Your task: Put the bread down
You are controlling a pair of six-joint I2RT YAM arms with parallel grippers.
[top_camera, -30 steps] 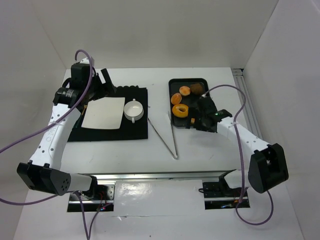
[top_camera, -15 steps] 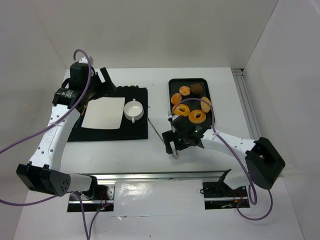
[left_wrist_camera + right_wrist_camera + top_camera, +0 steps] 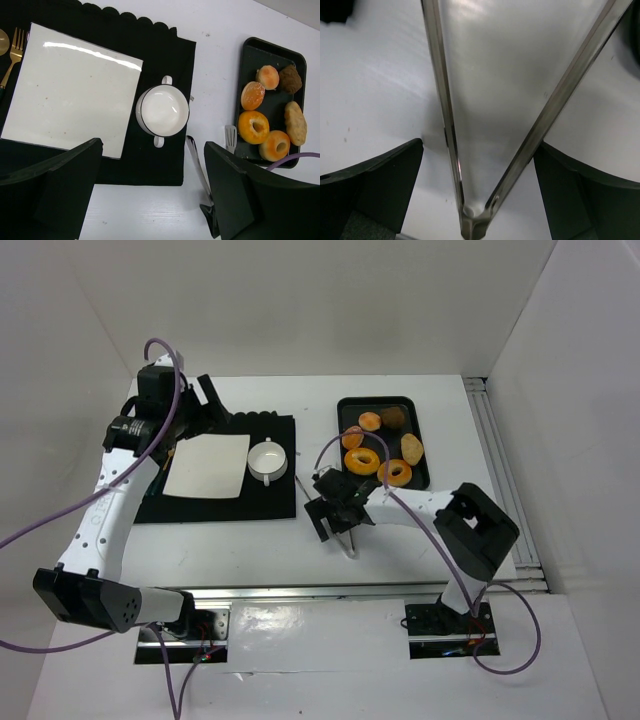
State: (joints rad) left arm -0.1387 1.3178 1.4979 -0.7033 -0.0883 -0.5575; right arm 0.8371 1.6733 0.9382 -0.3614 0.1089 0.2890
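Note:
Several breads lie in a black tray (image 3: 418, 420): a ring-shaped bagel (image 3: 362, 461), a glazed ring (image 3: 395, 473), round buns (image 3: 369, 421) and a long roll (image 3: 412, 448). The tray (image 3: 260, 52) and bagel (image 3: 253, 126) also show in the left wrist view. Metal tongs (image 3: 345, 525) lie open on the table, left of the tray. My right gripper (image 3: 335, 512) is open, low over the tongs (image 3: 445, 100), with a finger either side of their arms near the hinge (image 3: 472, 225). My left gripper (image 3: 190, 405) is open and empty, high above the placemat's far left corner.
A black placemat (image 3: 280, 500) carries a white square plate (image 3: 208, 465) and a white two-handled bowl (image 3: 268, 460). A gold fork (image 3: 15, 47) lies left of the plate (image 3: 70, 95). White walls close in the left, back and right.
My right gripper has moved from over the tray to the left and nearer, down to the tongs. The left arm has barely moved.

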